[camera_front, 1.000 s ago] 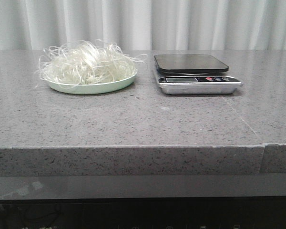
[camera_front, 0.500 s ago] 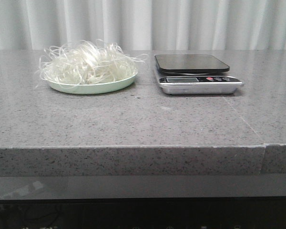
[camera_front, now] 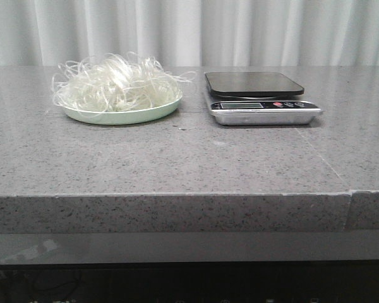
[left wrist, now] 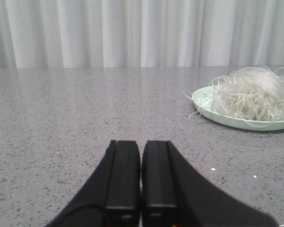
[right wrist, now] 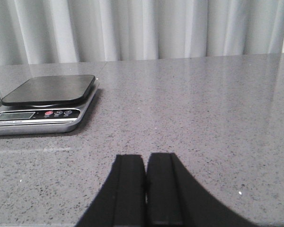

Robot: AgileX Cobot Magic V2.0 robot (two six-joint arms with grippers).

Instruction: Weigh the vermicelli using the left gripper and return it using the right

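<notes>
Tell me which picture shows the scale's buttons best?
The right wrist view: the scale sits close, its screen and red button plain. The front view shows the scale whole but farther away, its buttons tiny. The left wrist view misses it.

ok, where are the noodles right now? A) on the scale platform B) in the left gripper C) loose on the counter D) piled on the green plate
D: the noodles sit heaped on the green plate, beside the scale, whose platform is bare; the left gripper is shut on nothing.
</notes>
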